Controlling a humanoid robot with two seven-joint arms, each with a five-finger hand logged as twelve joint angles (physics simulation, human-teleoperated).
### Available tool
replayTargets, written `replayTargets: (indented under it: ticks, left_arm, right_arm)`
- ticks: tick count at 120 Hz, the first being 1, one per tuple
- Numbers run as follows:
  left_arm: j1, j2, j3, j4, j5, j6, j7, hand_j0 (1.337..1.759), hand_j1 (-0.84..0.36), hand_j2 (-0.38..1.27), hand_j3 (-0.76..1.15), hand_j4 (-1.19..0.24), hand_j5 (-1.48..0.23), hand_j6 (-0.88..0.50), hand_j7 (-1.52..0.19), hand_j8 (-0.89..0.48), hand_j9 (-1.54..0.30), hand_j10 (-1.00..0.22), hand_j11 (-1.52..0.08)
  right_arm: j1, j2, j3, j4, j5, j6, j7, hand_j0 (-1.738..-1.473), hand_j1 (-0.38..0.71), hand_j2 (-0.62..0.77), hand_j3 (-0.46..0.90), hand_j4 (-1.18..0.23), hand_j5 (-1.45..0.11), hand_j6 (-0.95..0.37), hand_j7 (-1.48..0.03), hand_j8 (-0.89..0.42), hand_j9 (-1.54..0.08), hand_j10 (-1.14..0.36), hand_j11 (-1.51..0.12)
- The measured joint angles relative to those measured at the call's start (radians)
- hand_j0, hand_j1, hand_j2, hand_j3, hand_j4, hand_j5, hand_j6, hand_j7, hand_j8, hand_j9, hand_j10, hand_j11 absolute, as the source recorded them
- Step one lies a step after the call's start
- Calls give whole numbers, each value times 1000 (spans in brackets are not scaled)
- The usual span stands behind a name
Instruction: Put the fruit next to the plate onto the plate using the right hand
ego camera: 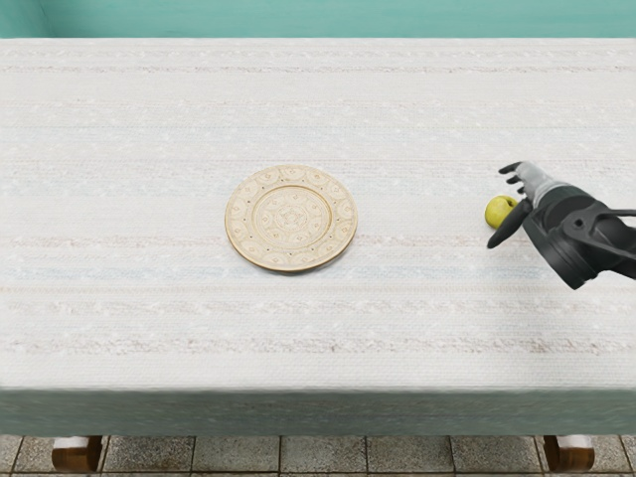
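At the right edge of the table (149, 328), which is covered in a pale striped cloth, the right hand (527, 199) reaches in from the side on a dark forearm. Its fingers (512, 177) are apart: the four dark ones fan out just beyond the yellow-green apple (499, 211), and the thumb (502, 233) stretches along its near side, so the fruit sits between them. From here I cannot tell whether any of them touches it. The apple rests on the cloth, well apart from the ornate cream plate (290, 218), which lies flat near the middle of the table with nothing on it.
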Motion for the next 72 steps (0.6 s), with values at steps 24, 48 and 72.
replayTargets:
  ticks: [24,48,72]
  left_arm:
    - [0,0,0,0,0,0,0,1658,69,47,0,-234,-304,-234,-304,-234,-304,-234,-304]
    - [0,0,0,0,0,0,0,1658,69,47,0,-234,-304,-234,-304,-234,-304,-234,-304]
    - [0,0,0,0,0,0,0,1658,69,47,0,-234,-304,-234,-304,-234,-304,-234,-304]
  right_arm:
    - [-14,31,1,-40,-1,0,0,-1658,-69,-45,0,-236,-305,-237,-305,-237,-305,-236,-305]
    - [-19,48,1,-60,-2,-1,0,-1658,-30,-50,0,-278,-343,-274,-349,-264,-349,-273,-349]
    - [-19,55,1,-81,-2,0,0,-1658,-7,-53,0,-298,-368,-294,-374,-318,-375,-294,-375]
